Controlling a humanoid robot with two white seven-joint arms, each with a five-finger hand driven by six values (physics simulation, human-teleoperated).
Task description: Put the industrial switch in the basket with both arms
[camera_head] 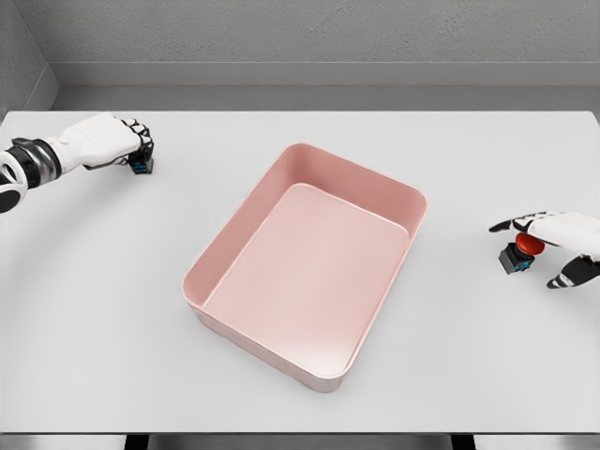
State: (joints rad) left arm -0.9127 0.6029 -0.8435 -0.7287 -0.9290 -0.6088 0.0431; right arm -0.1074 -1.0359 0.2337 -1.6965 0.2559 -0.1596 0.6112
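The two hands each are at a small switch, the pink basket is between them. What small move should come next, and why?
Probably close the right hand on the red-topped switch: its fingers look spread over it, not clamped yet, and the switch rests on the table. The left hand looks already curled on the blue switch. The basket holds nothing yet.

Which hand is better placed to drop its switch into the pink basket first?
Left hand, tentatively: its fingers look closed on the blue switch. The right hand only arches over the red-button switch. Basket sits between them.
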